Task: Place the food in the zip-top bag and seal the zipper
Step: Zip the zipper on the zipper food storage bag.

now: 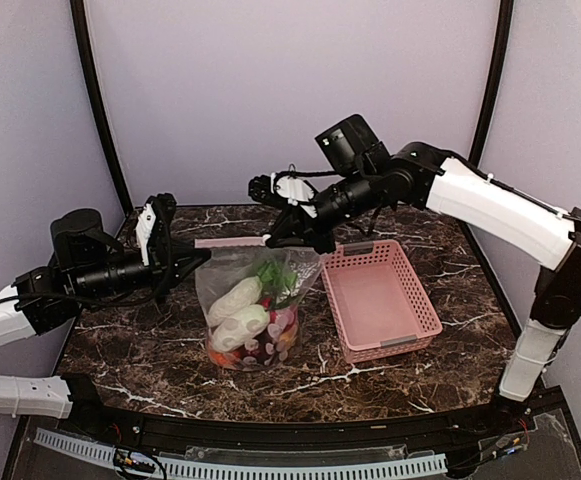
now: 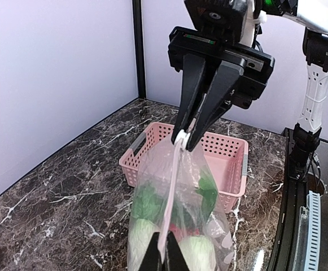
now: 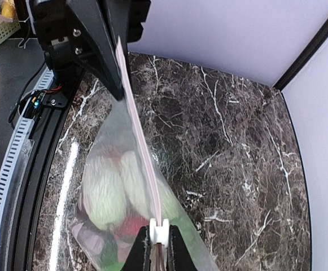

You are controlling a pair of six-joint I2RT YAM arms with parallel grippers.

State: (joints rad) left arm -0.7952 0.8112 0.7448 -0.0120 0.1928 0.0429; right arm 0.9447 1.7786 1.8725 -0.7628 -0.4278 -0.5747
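The zip-top bag (image 1: 255, 305) hangs stretched between both grippers, its bottom on the marble table. The food (image 1: 240, 322) is inside: white oblong pieces, green leaves (image 1: 275, 275) and red and orange fruits at the bottom. The pink zipper (image 1: 232, 241) runs taut along the top. My left gripper (image 1: 200, 252) is shut on the zipper's left end (image 2: 165, 240). My right gripper (image 1: 273, 240) is shut on the white slider tab (image 3: 159, 230) partway along the zipper. In the right wrist view the zipper (image 3: 138, 130) leads up to the left gripper (image 3: 116, 84).
An empty pink mesh basket (image 1: 380, 295) stands just right of the bag, under the right arm; it also shows behind the bag in the left wrist view, basket (image 2: 231, 149). Black corner posts and purple walls enclose the table. A rail runs along the near edge.
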